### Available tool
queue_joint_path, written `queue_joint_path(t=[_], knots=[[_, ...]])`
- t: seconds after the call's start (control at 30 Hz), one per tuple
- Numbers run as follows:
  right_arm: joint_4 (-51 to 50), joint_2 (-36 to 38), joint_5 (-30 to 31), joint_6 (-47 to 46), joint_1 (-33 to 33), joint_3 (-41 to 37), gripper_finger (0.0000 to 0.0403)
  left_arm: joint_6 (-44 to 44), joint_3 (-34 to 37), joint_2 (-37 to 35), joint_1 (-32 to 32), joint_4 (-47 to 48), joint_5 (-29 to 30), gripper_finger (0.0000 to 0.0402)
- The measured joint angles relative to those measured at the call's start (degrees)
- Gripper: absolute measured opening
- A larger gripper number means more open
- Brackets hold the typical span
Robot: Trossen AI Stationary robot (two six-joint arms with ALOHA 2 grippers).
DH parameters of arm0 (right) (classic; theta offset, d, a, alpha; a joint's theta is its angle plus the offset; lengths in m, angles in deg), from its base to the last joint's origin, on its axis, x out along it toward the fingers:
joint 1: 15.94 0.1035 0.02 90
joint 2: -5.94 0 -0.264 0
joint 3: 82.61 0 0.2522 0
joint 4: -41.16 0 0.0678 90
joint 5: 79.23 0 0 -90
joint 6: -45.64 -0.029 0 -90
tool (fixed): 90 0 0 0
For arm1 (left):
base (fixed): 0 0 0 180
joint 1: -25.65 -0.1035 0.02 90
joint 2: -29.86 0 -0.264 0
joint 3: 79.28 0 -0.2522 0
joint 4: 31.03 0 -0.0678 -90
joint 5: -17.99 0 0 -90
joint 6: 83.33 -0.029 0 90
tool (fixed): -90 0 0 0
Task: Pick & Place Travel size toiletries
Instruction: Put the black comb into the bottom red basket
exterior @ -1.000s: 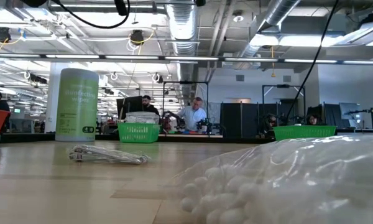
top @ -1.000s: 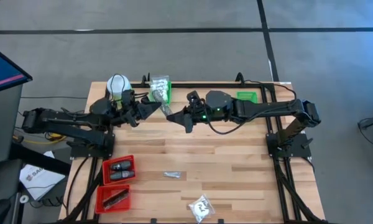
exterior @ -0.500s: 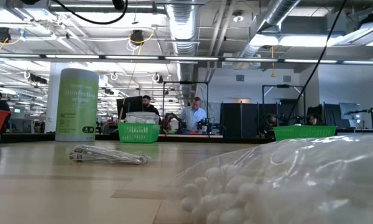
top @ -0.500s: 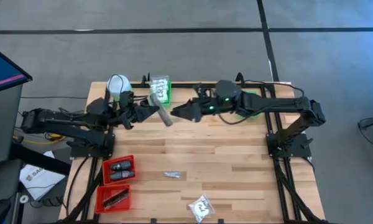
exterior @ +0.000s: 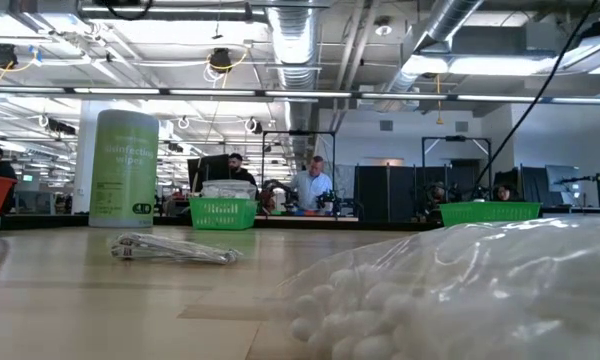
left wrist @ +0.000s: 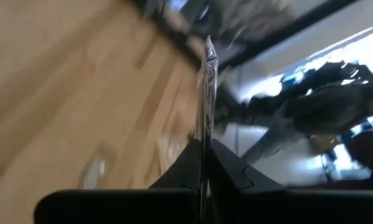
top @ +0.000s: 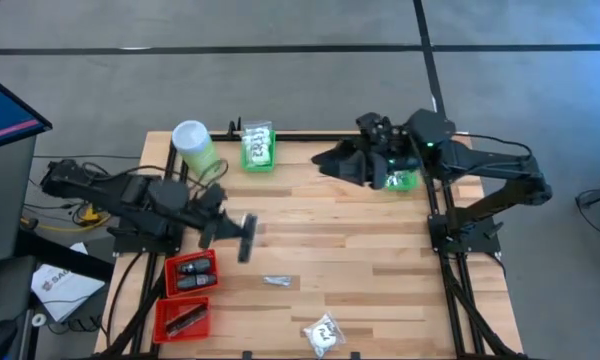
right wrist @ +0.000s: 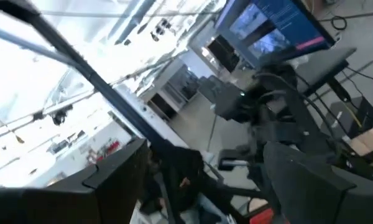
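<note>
1. The wooden table carries both arms and all the items.
2. The right gripper hangs above the far edge beside a green basket, fingers spread wide and empty.
3. The left gripper sits over the table's left side, just beyond two red baskets; its fingers are pinched tight on a slim silvery sachet, which stands out edge-on past the tips.
4. A light-green canister stands at the far left corner.
5. Another green basket, next to the canister, holds white packets.
6. A white crinkly packet lies at the near edge.
7. A second small sachet lies on bare wood, between that packet and the held one.
</note>
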State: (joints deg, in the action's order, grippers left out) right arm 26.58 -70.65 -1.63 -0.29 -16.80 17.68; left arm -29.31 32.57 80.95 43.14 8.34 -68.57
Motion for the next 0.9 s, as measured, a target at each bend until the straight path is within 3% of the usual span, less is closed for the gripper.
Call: queue_joint_path(t=[0.27, 0.43, 0.63, 0.9], knots=[[-12.6, 2.1, 0.3, 3.9, 5.0, 0.0, 0.0311, 17.4, -11.7, 9.8, 16.6, 23.0, 4.3, 0.0001], [-20.4, -0.5, 0.8, 6.0, 8.5, 0.0, 0.0311, 24.0, -15.2, 18.0, 23.8, 31.0, -0.1, 0.0001], [-20.9, -6.6, 2.0, 5.8, 11.5, 0.0, 0.0311, 25.8, -16.0, 27.9, 29.9, 39.6, -5.8, 0.0001], [-16.6, -13.6, 2.2, 1.5, 14.9, 0.0, 0.0311, 25.9, -16.0, 37.9, 37.8, 43.4, -6.4, 0.0001]])
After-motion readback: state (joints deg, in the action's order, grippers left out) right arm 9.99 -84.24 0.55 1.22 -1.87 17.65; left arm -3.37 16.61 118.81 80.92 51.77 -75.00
